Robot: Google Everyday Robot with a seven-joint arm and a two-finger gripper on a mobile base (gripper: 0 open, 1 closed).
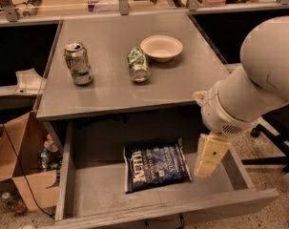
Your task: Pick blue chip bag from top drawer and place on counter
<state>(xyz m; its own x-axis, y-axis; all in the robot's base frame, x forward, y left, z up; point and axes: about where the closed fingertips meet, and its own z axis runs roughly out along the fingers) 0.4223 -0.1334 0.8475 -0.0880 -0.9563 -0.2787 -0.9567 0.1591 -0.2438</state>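
Blue chip bag (156, 167): lies flat on the floor of the top drawer, near its middle; long axis runs left to right, about parallel to the drawer front, right end slightly further back; white lettering sits at the left end, turned on its side
Top drawer (94, 192): pulled open under the table
Gripper (206, 163): hangs from the white arm (258, 85) over the drawer's right part, pointing down, just beside the bag's right edge; whether it is open or closed cannot be told
Table (110, 92): carries an upright soda can (77, 63), a soda can on its side (138, 65) and a cream bowl (161, 47)
Floor, left: cardboard box (20, 166)
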